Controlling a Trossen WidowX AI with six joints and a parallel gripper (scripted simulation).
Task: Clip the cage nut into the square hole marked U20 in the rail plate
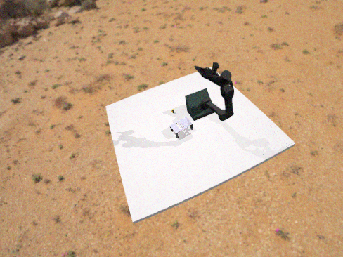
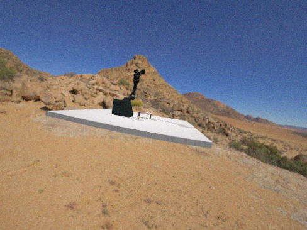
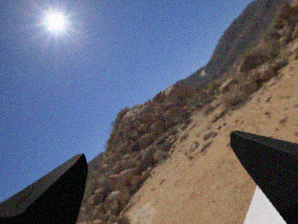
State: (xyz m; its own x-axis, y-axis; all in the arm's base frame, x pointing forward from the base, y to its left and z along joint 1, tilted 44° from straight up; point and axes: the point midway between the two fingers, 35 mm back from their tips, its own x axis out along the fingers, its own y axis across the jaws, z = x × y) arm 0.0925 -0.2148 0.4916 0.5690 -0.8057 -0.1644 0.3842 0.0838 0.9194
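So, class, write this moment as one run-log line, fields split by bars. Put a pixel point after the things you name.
fingers: open, empty | arm (image 1: 228,100) (image 2: 135,84): raised | cage nut (image 1: 173,111) (image 2: 138,118): on white slab (image 1: 169,175) (image 2: 176,135), beside rail plate (image 1: 186,123) (image 2: 145,112), unclipped

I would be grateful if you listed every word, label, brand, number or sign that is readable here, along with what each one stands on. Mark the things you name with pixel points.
No text can be read in any view.
Rail plate (image 1: 176,128) (image 2: 145,112): small marks on its top in the top view, too small and blurred to read, so U20 cannot be picked out.
Arm (image 1: 228,100) (image 2: 135,84): no lettering visible.
Dark block (image 1: 197,96) (image 2: 122,107): no lettering visible.
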